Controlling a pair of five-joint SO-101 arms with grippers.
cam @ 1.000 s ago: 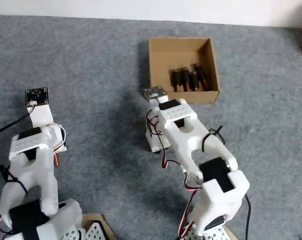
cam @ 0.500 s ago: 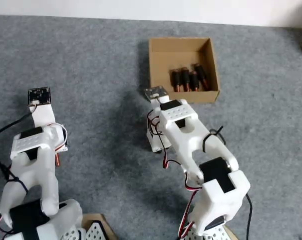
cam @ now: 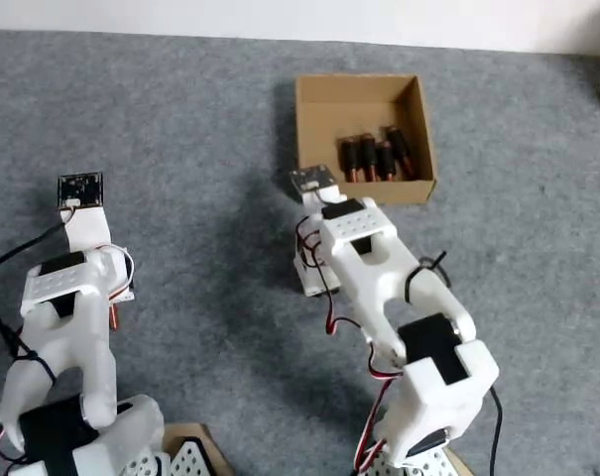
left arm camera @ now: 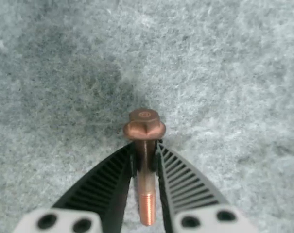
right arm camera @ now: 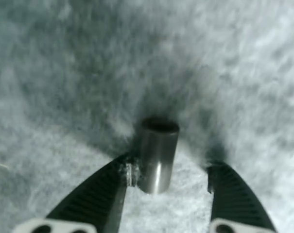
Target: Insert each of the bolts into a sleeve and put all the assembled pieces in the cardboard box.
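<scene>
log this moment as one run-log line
left tool: shut on copper hex-head bolt | right tool: open around dark metal cylindrical sleeve | brown cardboard box: holds assembled pieces

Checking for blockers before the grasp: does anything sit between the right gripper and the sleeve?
Nothing visible does. The sleeve lies on its side on the carpet between the open fingers of the right gripper. It is close against one finger, with a bare gap to the other.
</scene>
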